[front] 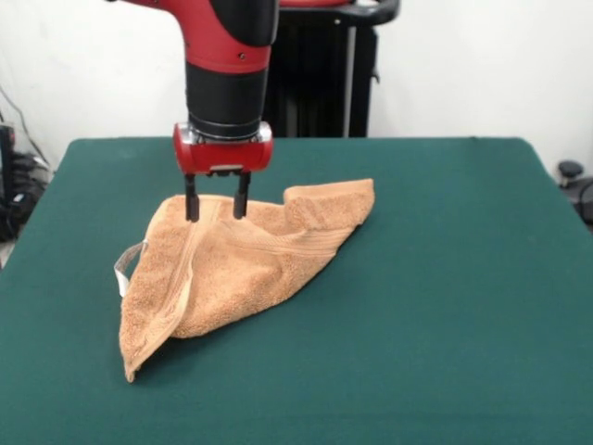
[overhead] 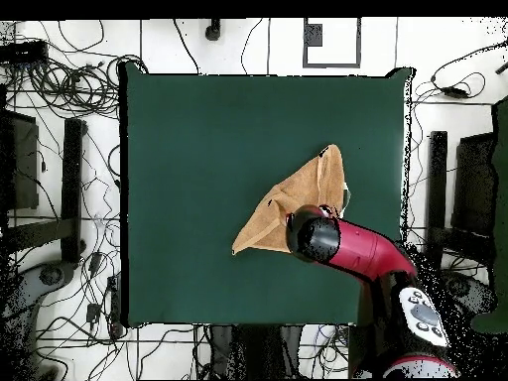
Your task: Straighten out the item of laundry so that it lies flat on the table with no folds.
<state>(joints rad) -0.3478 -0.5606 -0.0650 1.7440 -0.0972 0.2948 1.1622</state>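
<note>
The item of laundry (front: pixel 250 264), an orange-tan terry towel, lies folded over into a rough triangle on the left middle of the green table (front: pixel 445 278). A woven band runs across its folded top layer, and a small white tag (front: pixel 128 266) sticks out at its left edge. My gripper (front: pixel 217 211) points straight down at the towel's far edge. Its two fingers are spread apart, with their tips at the cloth. In the overhead view the towel (overhead: pixel 293 203) lies right of the table's (overhead: pixel 198 149) centre, and my arm (overhead: pixel 337 246) covers its near corner and the gripper.
The black pedestal (front: pixel 324 74) stands behind the table's far edge. Cables (overhead: pixel 69 89) and stands lie on the floor around the table. Bare green cloth stretches right of and in front of the towel.
</note>
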